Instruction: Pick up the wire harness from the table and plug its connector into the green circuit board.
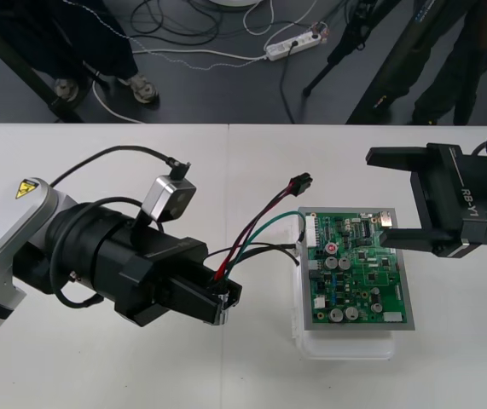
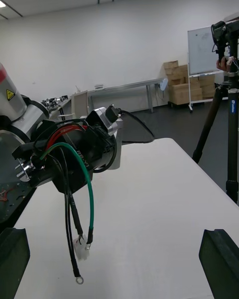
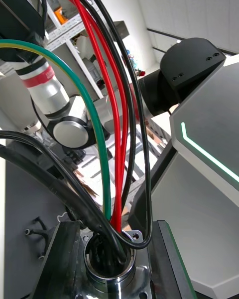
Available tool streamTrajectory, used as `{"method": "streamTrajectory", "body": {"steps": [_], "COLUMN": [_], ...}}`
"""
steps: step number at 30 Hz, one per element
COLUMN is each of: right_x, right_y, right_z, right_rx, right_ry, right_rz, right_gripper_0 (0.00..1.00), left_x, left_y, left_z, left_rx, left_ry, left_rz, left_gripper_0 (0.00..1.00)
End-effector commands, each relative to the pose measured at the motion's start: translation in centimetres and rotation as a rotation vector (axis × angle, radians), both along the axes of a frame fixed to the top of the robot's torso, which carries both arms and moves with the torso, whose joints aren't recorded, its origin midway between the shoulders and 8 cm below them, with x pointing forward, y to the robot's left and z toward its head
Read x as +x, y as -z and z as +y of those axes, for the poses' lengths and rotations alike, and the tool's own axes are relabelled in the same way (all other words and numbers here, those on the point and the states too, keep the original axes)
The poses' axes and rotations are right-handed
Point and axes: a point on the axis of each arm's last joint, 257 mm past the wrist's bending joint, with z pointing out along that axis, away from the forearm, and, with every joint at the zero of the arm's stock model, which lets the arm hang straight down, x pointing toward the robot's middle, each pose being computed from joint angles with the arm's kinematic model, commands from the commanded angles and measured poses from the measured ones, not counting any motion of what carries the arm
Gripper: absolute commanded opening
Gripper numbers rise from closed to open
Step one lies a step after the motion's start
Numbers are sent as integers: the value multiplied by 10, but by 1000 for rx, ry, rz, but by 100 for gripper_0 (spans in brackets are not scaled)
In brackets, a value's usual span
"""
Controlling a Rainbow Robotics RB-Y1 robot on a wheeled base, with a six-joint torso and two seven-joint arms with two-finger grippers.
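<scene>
At about 8 o'clock on the plain light table, the left gripper has its black fingers closed around the round, flanged metal socket of the thin red, black and green wire harness. The left wrist view shows the socket seated between the two fingers, with the wires fanning out of it.

From the socket the wires arc toward 1 o'clock and end in the small black plastic plug. It lies just off the 11 o'clock corner of the green rectangular circuit board, which sits on a white plastic base. One green lead and several black ones stray toward the board's 9 o'clock edge. The plug is not in the board, and I cannot tell whether it rests on the table or hangs just above it.

The harness looks very light. Its wires seem limp yet slightly springy, so the free end would likely wag and twist when moved. The socket is rigid and gives a firm hold, but it is far from the plug. To seat the plug, a grip on the flat sides of its hard body would probably work better than holding the wires, which could bend or pull out.

At the board's 2 o'clock, the right gripper has its jaws wide apart and holds nothing. Its nearer finger reaches over the board's upper right corner.
</scene>
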Motion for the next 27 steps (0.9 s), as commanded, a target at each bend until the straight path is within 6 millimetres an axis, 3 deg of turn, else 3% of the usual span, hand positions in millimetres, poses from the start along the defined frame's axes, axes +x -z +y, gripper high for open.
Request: {"method": "streamTrajectory", "body": {"steps": [1,14,27], "right_x": [-10,-22,-28], "right_y": [-15,-10,-10], "right_z": [-1,-9,1], "right_rx": [-15,52,89], "right_ry": [-39,-112,-149], "right_rz": [18,139,163], "right_gripper_0": [100,100,100], "left_x": [-34,-57,-60], "left_y": [-8,-10,-12], "left_z": [-5,-9,-10], "left_rx": [15,0,-13], "left_ry": [139,210,219], "left_rz": [20,41,41], "left_gripper_0": [0,0,0]}}
